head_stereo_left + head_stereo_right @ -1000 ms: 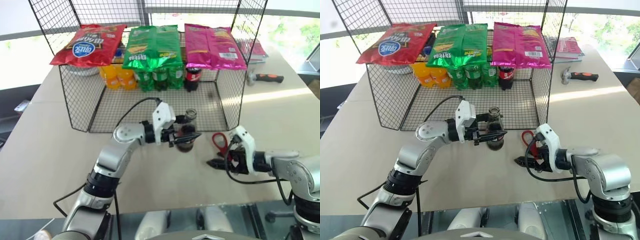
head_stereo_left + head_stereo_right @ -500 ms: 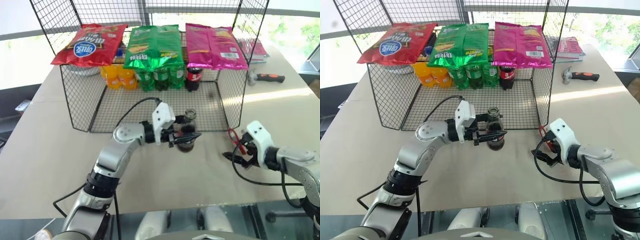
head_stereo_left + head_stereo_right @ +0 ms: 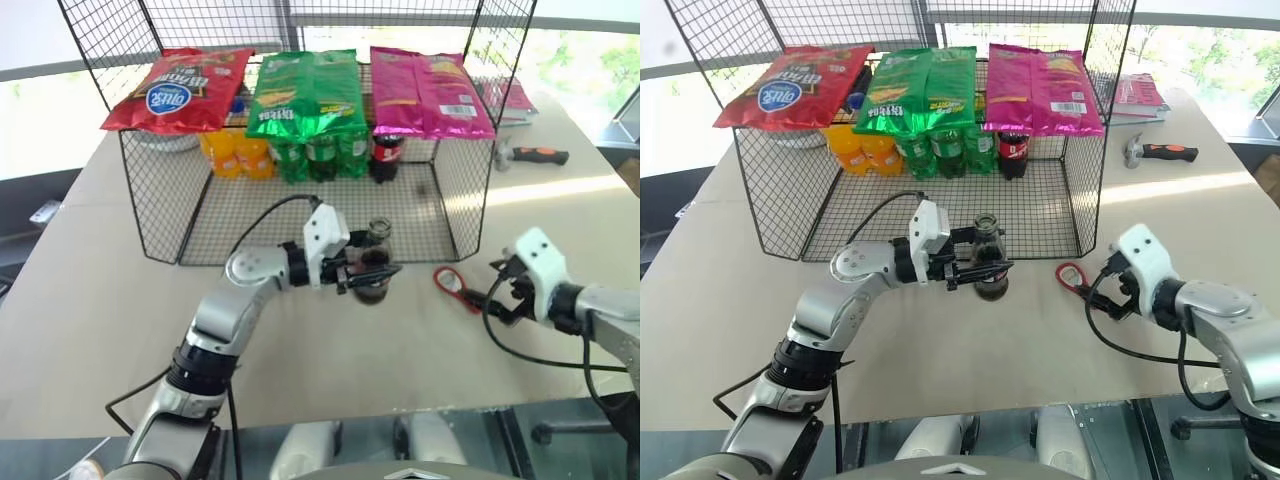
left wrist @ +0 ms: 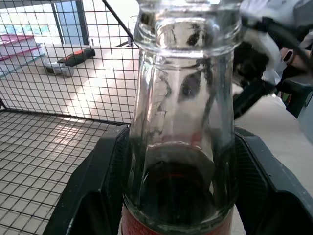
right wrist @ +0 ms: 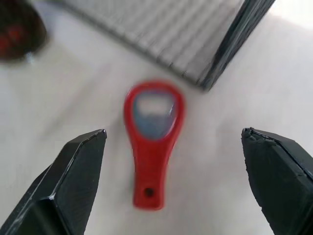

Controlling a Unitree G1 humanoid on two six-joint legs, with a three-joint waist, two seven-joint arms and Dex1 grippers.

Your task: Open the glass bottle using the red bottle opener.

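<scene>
The glass bottle (image 3: 373,268) stands upright on the table in front of the wire cage, with dark drink in its lower part and a red label band. My left gripper (image 3: 370,272) reaches in from the left and is shut on the bottle's body; its black fingers (image 4: 98,191) press both sides of the glass (image 4: 181,147). The red bottle opener (image 3: 451,282) lies flat on the table to the bottle's right, ring head toward the cage. My right gripper (image 3: 497,295) hovers just right of it, open, its fingers spread wide on either side of the opener (image 5: 153,132) without touching it.
A wire cage (image 3: 160,200) stands behind the bottle, with crisp bags (image 3: 305,90) on top and orange, green and dark soda bottles (image 3: 320,155) inside. A hammer (image 3: 530,155) and a book (image 3: 512,97) lie at the back right. The table's front edge is close below both arms.
My right gripper has drawn back to the right and lifted away from the red opener, which now lies uncovered on the table. The left gripper and bottle have stayed put.
</scene>
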